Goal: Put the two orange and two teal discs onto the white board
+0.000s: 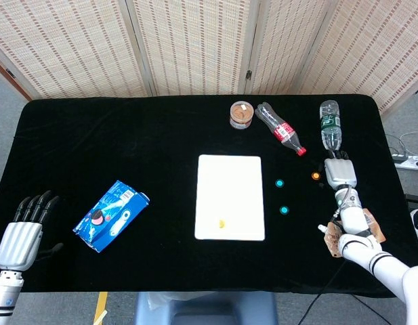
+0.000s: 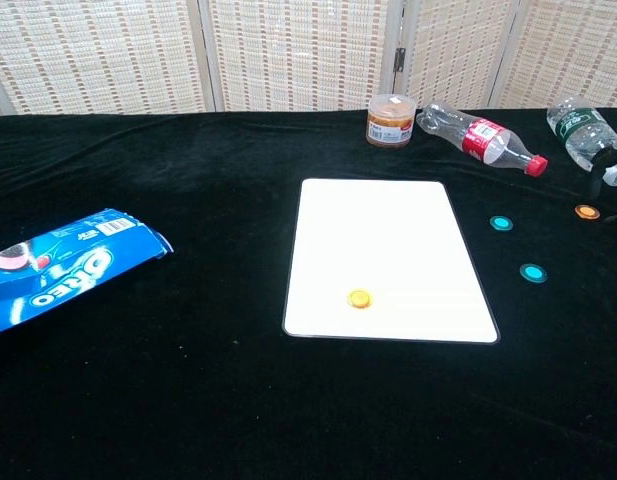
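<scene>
matt black cloth (image 2: 188, 400); glossy board (image 2: 388, 250).
</scene>
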`<action>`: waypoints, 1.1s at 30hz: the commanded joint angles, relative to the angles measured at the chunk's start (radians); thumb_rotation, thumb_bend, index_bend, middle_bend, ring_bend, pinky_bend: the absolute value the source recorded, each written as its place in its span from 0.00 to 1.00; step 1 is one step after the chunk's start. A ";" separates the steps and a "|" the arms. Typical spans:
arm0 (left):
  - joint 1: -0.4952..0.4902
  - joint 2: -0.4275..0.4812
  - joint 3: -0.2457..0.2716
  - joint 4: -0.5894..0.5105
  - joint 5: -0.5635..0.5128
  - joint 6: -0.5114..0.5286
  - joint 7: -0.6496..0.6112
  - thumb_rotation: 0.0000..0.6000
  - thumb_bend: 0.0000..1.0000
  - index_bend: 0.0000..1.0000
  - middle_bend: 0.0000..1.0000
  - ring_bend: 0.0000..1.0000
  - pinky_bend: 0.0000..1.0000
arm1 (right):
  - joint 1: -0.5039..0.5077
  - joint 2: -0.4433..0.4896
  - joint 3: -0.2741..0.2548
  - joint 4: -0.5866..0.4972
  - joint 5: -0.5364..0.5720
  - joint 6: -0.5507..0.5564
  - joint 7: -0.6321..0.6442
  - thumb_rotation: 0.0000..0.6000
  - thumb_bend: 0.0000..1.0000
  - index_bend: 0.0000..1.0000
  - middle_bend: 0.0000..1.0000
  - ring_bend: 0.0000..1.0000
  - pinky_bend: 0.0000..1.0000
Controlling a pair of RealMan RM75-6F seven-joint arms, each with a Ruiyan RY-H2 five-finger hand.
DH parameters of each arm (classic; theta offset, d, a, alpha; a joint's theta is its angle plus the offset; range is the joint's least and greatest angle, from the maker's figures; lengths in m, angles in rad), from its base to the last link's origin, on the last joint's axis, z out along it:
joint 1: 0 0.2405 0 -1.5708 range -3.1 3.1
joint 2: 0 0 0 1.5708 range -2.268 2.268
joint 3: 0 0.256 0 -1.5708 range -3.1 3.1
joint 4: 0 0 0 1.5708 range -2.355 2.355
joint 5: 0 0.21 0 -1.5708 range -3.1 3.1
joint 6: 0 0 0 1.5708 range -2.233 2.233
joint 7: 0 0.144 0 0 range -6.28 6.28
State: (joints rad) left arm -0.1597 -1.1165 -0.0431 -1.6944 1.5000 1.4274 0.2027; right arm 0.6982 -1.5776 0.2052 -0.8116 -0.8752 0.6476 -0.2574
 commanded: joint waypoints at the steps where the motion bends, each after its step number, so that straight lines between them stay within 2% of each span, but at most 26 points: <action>1: -0.001 -0.001 0.000 0.001 -0.004 -0.004 0.000 1.00 0.16 0.00 0.00 0.03 0.00 | 0.013 -0.019 0.005 0.026 0.002 -0.013 -0.007 1.00 0.30 0.43 0.12 0.01 0.00; 11: -0.005 -0.002 0.000 0.003 -0.014 -0.013 0.000 1.00 0.16 0.00 0.00 0.03 0.00 | 0.029 -0.060 0.001 0.090 -0.021 -0.024 -0.024 1.00 0.32 0.46 0.12 0.01 0.00; 33: -0.010 -0.004 0.003 0.010 -0.021 -0.024 -0.015 1.00 0.16 0.00 0.00 0.03 0.00 | 0.033 -0.098 0.004 0.154 -0.083 -0.037 -0.009 1.00 0.34 0.49 0.13 0.01 0.00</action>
State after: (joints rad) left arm -0.1699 -1.1208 -0.0400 -1.6843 1.4794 1.4029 0.1874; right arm 0.7313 -1.6755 0.2093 -0.6578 -0.9583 0.6114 -0.2657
